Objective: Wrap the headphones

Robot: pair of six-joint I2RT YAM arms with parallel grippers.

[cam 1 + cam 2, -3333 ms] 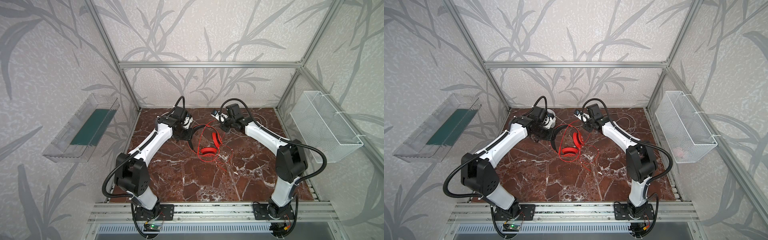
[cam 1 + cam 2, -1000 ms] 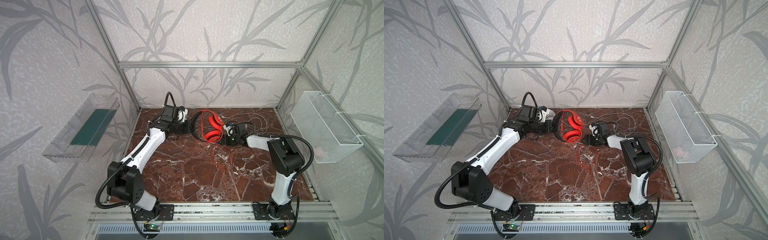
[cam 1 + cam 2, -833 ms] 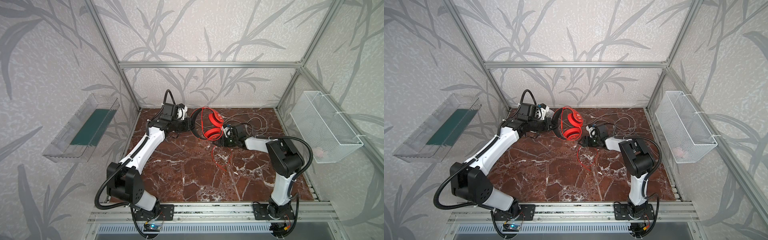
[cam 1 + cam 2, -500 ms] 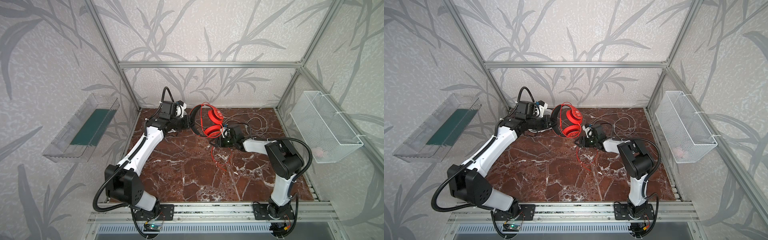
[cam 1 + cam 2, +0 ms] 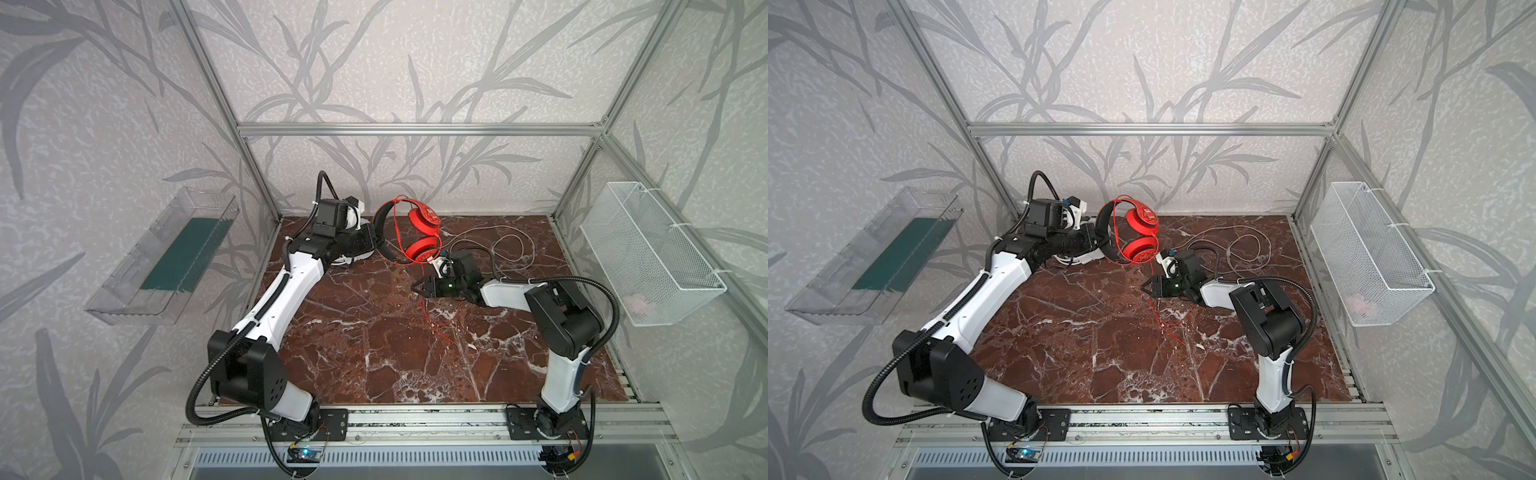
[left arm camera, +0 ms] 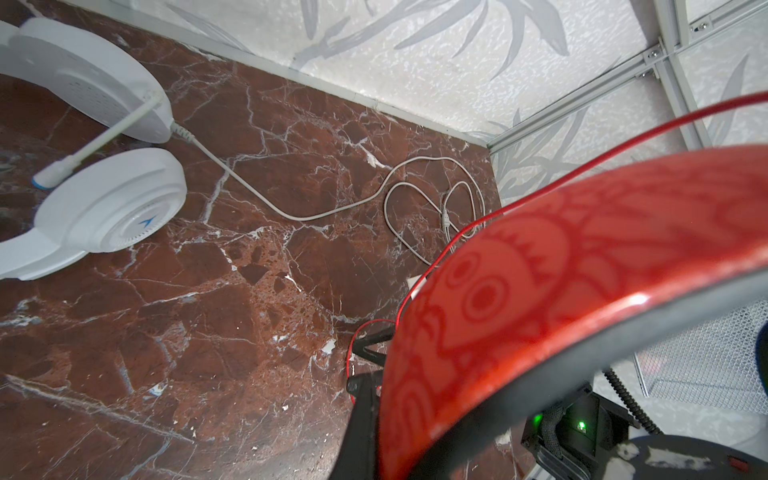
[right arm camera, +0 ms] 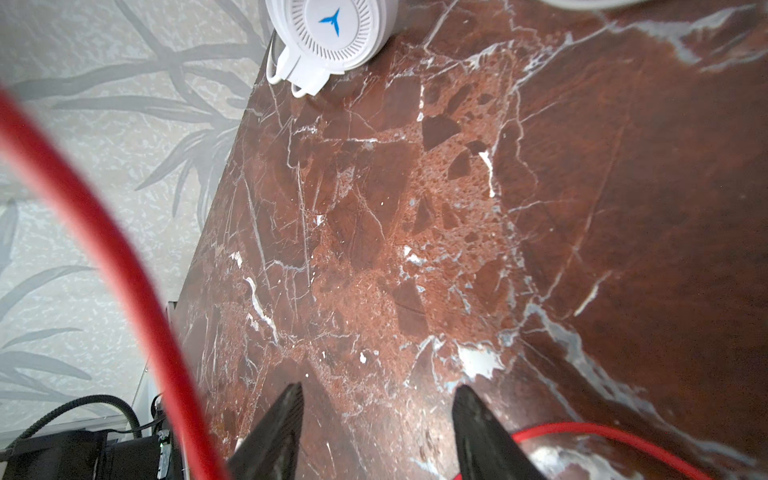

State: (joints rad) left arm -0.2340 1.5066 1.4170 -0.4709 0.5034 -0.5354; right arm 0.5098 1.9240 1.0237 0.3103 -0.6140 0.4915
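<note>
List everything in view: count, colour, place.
table: 1, red-brown marble, underneath
red headphones: 1, red and black, held up at back
red cable: 1, red, hanging below them
white headphones: 1, white, on table, back left
white-grey cable: 1, white-grey, looped on table, back right
clear bin: 1, clear with green floor, left wall
wire basket: 1, white, right wall
left gripper: 1, black, shut on red headphones
right gripper: 1, black, open above table
</note>
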